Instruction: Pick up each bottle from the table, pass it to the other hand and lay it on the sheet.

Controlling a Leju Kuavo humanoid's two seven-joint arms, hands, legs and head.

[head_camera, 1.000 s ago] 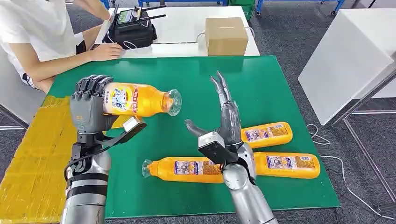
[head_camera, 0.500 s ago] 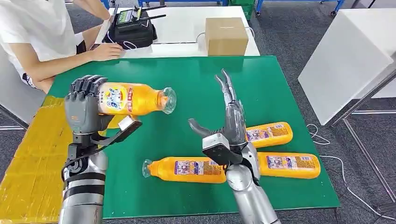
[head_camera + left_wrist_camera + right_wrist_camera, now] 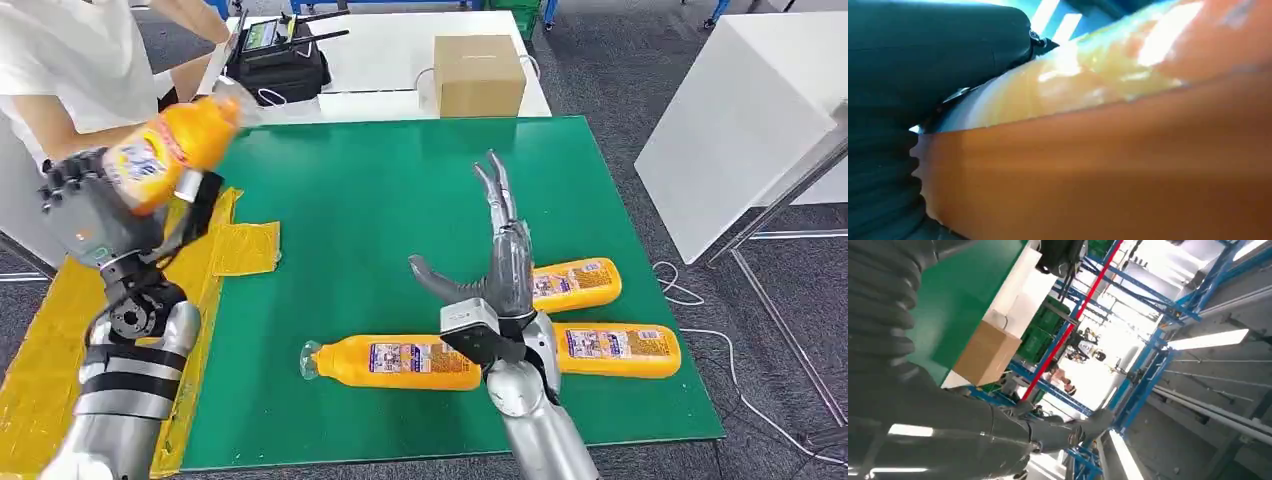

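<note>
Left hand [image 3: 95, 205] grips 1 orange bottle [image 3: 170, 145] above table's [image 3: 380, 180] left edge; right hand [image 3: 495, 275] spread wide, holding nothing, above 3 bottles [image 3: 400, 360] near front-right corner.

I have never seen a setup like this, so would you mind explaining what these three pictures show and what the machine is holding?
This is a humanoid robot with two silver arms ending in many-fingered hands. The wide picture is from its head, looking down at a green table. The other two come from cameras at each wrist. Its left hand holds an orange bottle raised above the yellow sheet; the left wrist view shows that bottle close up. Its right hand is open, fingers spread. Three more bottles lie on the table. A person sits nearby.
</note>
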